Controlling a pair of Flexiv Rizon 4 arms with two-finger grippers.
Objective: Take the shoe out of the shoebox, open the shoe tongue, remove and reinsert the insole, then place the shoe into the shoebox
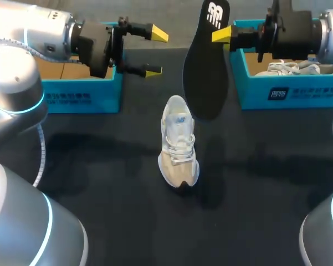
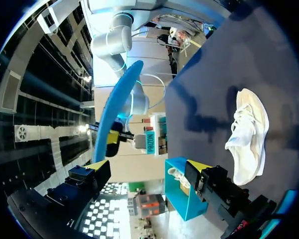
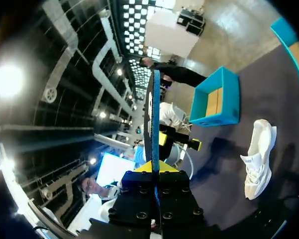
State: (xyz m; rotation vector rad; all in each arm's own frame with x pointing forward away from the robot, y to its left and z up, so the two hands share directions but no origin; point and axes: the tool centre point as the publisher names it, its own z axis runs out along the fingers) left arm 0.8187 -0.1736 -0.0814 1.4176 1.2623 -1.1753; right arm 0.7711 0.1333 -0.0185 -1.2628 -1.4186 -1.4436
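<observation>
A white and beige shoe lies on the black table between my arms, its toe toward the near side; it also shows in the wrist views. My right gripper is shut on the black insole, which hangs toe down above and just right of the shoe. Seen edge-on, the insole rises from between the right gripper's yellow tips. My left gripper stands open in the air left of the insole, holding nothing, with the left gripper's tips far apart.
A blue shoebox with a cardboard bottom stands at the back left. A second blue shoebox at the back right holds another white shoe. Bare black table lies around and in front of the shoe.
</observation>
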